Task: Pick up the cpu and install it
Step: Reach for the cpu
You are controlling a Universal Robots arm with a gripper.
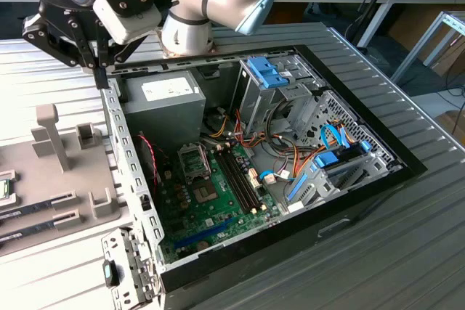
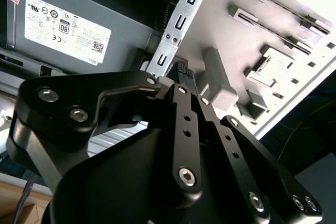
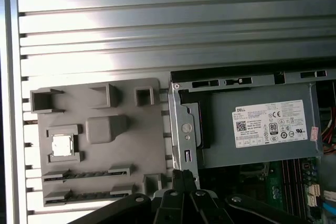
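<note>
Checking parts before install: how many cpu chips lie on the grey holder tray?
1: the cpu sits in a square pocket of the tray, beside the computer case; none seems hidden.

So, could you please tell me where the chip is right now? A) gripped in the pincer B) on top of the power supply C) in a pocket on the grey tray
C: the chip lies in a square pocket of the grey tray, apart from the pincer by the computer case edge.
</note>
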